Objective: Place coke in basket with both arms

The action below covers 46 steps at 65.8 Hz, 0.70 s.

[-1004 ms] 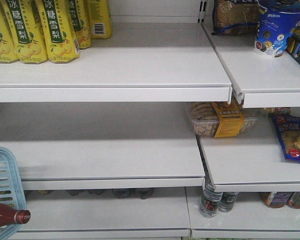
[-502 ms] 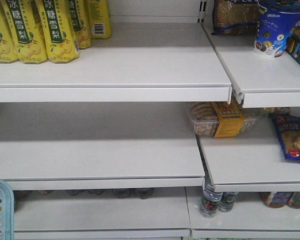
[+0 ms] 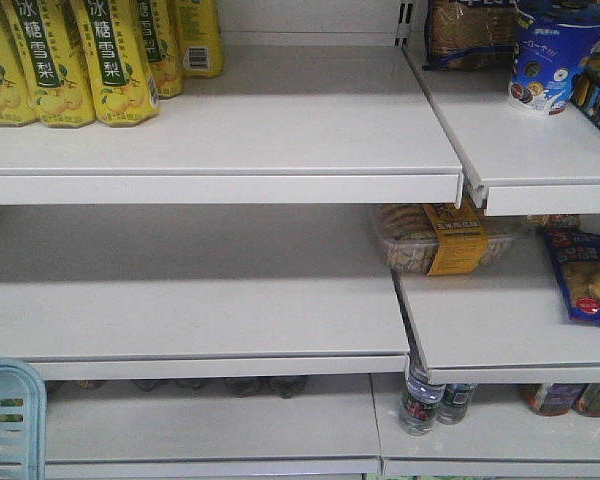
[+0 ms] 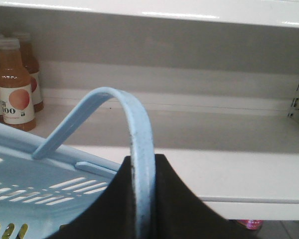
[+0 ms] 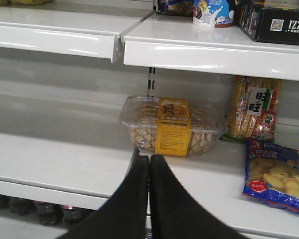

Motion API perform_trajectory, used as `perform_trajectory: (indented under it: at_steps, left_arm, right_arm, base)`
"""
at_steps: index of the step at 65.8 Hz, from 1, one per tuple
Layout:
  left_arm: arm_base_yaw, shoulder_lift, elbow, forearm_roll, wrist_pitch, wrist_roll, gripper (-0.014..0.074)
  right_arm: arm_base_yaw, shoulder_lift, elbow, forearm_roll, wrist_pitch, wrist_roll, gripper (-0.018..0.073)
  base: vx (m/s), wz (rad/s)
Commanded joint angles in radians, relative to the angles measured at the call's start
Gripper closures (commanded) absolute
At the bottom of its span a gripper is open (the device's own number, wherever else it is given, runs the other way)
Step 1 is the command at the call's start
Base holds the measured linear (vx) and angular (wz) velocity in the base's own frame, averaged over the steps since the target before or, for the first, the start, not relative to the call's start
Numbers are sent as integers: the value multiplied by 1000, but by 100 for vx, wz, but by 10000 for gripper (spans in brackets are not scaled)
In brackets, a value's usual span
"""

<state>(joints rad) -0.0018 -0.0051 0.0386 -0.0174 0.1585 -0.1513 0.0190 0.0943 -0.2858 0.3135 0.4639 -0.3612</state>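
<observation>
The light blue basket point(image 3: 10, 420) shows only as a slotted corner at the bottom left of the front view. In the left wrist view its rim and slotted wall point(image 4: 35, 174) fill the lower left, and its swing handle point(image 4: 139, 129) arches up. My left gripper point(image 4: 142, 199) is shut on that handle, one black finger on each side. My right gripper point(image 5: 149, 164) is shut with nothing between its fingers, hovering before the middle shelf. The coke is out of view now.
Yellow drink cartons point(image 3: 70, 60) stand on the top shelf at left. A clear cookie tray point(image 3: 440, 240) and a blue snack bag point(image 3: 585, 275) lie on the right middle shelf. Orange juice bottles point(image 4: 12, 84) stand behind the basket. Dark bottles point(image 3: 420, 400) sit below.
A second ago the red bottle lay at the basket's edge at the lower left; it has dropped out of sight. The basket sank, then moved slightly right.
</observation>
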Motion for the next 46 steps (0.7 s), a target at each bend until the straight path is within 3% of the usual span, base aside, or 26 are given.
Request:
perform_trajectory:
  at_steps: [1, 46]
  left_arm:
    - [-7, -23, -28, 17, -153, 29, 603]
    - [-7, -22, -36, 17, -145, 29, 603]
  right_arm:
    - [-7, 13, -25, 8, -74, -5, 569]
    - [-7, 13, -25, 8, -74, -6, 569]
  base:
    - [0, 0]
    - [0, 0]
